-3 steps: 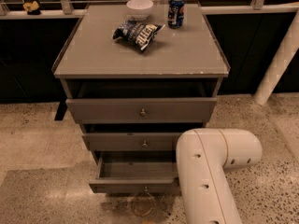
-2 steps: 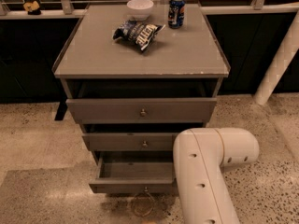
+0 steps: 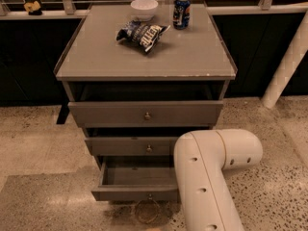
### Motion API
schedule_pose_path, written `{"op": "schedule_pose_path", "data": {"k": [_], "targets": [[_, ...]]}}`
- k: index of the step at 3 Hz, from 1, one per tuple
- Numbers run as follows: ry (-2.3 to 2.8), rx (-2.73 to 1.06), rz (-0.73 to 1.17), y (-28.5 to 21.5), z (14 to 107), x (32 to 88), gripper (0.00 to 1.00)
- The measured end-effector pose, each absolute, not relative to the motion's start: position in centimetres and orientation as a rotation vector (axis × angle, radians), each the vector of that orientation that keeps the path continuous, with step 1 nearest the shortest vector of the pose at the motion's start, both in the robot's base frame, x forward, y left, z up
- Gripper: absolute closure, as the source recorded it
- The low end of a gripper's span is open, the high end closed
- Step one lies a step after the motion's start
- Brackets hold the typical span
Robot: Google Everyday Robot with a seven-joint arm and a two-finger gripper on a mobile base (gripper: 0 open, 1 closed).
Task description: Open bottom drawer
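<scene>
- A small yellow object (image 3: 32, 6) sits on the ledge at far left, behind the cabinet (image 3: 144, 64).
- On the cabinet top lie a chip bag (image 3: 142, 32), a white bowl (image 3: 144, 6) behind it, and a blue can (image 3: 181, 12) to the right.
- The top drawer (image 3: 110, 113) and middle drawer (image 3: 120, 146) stand slightly ajar.
- The bottom drawer (image 3: 125, 195) is lowest and pulled out farthest, its inside showing and its brass knob (image 3: 150, 196) facing forward.
- A faint ring (image 3: 147, 211) lies on the floor just below it, possibly a cord.
- The white arm (image 3: 211, 177) covers the drawers' right part and leaves the lower edge.
- The gripper is out of sight past that edge, so whether it is spread or pressed together cannot be told.
- A white post (image 3: 288, 61) leans at far right.
</scene>
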State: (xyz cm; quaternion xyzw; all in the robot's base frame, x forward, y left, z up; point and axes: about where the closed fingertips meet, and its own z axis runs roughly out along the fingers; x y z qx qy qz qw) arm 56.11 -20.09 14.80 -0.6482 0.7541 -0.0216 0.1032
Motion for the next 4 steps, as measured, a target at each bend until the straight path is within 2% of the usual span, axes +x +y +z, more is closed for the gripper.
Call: {"op": "schedule_pose_path", "data": {"k": [4], "targets": [[2.231,-1.894,-0.037,-19.72,15.04,55.17,1.00]]}}
